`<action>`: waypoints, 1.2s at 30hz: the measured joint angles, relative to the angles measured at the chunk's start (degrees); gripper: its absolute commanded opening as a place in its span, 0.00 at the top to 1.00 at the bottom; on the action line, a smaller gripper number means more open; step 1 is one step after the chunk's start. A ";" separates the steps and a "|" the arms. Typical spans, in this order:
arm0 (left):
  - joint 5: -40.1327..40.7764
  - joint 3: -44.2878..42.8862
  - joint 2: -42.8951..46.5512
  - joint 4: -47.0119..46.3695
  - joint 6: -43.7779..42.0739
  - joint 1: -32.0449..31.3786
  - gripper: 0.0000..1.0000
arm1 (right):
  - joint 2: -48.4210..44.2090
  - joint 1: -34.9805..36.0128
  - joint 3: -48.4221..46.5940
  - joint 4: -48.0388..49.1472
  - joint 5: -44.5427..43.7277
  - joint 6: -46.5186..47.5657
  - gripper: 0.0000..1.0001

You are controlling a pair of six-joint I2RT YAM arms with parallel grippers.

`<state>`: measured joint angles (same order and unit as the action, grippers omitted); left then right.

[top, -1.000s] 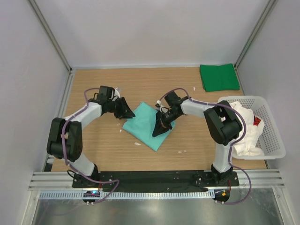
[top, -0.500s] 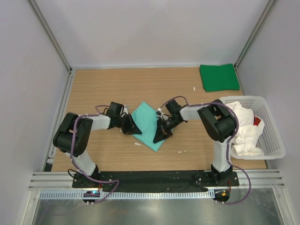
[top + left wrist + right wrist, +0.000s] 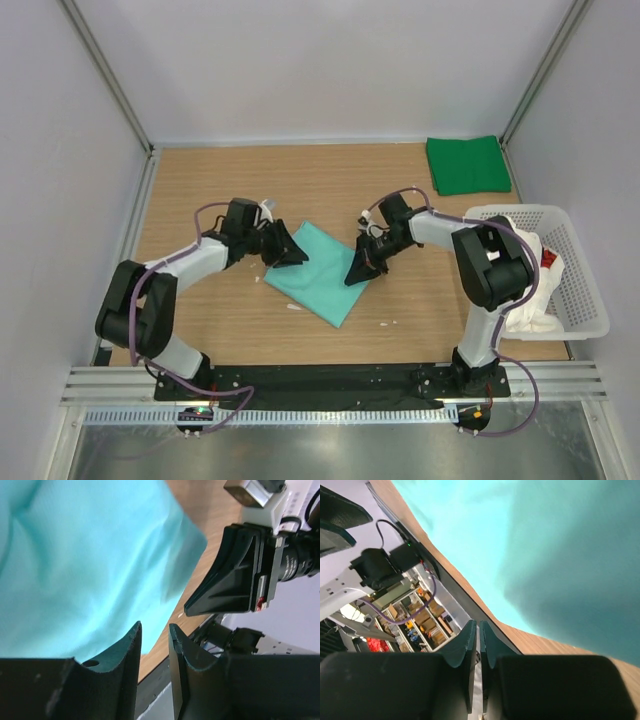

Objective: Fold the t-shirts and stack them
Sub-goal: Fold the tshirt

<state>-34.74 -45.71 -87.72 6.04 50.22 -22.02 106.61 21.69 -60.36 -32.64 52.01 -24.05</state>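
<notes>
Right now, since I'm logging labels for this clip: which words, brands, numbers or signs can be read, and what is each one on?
No text can be read in any view.
Red sticker on the right gripper, left wrist view: too small to read.
Shelf clutter in the background, right wrist view: too blurred to read.

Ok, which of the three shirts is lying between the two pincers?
The mint-teal shirt, mid-table between the left pincer and right pincer. The dark green shirt lies folded in the far right corner; the white shirt is heaped in the basket.
</notes>
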 measured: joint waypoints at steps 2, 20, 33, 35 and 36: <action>-0.31 -2.21 -1.16 -0.37 -0.48 1.75 0.73 | 0.37 0.07 -1.88 1.49 0.28 -1.51 0.87; -4.81 -1.46 -13.44 -3.85 -7.21 9.55 0.74 | 5.68 -12.52 -1.55 2.21 -3.78 1.99 0.80; -7.32 -17.59 -16.83 -10.58 -1.31 8.13 0.79 | 1.01 -4.11 -8.57 3.48 -4.39 -2.97 0.80; -8.26 -18.60 -21.33 -14.23 0.55 7.87 0.80 | 2.05 -2.62 -8.48 5.11 -3.48 -4.70 0.80; -8.55 -18.80 -23.26 -15.28 1.07 7.80 0.81 | 2.64 -1.99 -8.13 6.21 -2.93 -5.60 0.80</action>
<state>-43.29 -64.51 -110.98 -9.23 51.29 -14.22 109.25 19.70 -68.49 -26.44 49.08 -29.65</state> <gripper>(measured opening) 0.203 0.201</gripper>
